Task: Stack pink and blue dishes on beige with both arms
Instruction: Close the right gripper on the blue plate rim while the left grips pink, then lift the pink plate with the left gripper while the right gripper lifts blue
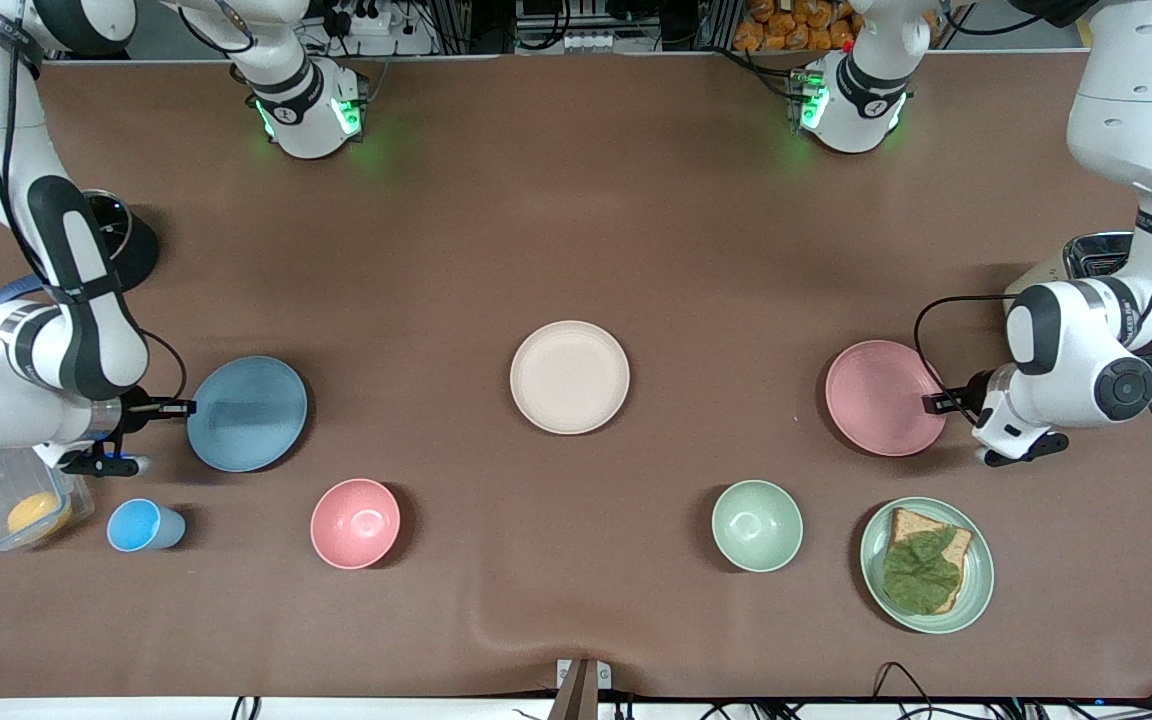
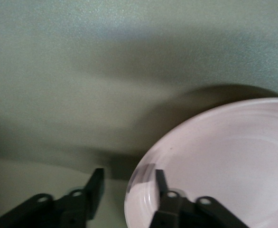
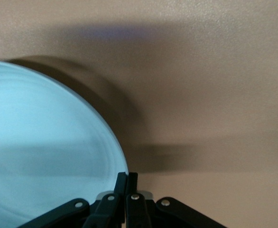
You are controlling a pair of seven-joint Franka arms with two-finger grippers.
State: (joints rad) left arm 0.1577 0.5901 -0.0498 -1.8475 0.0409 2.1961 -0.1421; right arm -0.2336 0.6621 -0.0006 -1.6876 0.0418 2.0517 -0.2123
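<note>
Lowest in the frame, nearest the camera, sits the green plate w/ bread and lettuce (image 1: 971, 590); it's not part of the job. The beige plate (image 1: 569, 377) lies flat at frame centre on the bench (image 1: 576, 200), nothing on it yet, so no stacking is done.

The blue plate (image 1: 248, 413) is at mid-height toward the right arm's end. The pink plate (image 1: 884, 397) is at about the same height toward the left arm's end. Beige lies between them, well apart from both.

The right gripper (image 1: 181, 407) is at the blue plate's outer rim, on the edge away from beige. In the right wrist view its fingers (image 3: 121, 183) are pinched together on the rim, so we read that as a grip.

The left gripper (image 1: 936, 402) is at the pink plate's outer rim, also on the side away from beige. In the left wrist view its fingers (image 2: 97, 183) are spread: one is outside the rim, the other is over the plate's inside, and they're not clamped yet.

Key relation: each arm holds or straddles its plate's outer edge, so beige lies straight ahead of the fingers, along the line across the plate. We judge both carries run inward to frame centre. One must go first, else the plates meet over beige.
</note>
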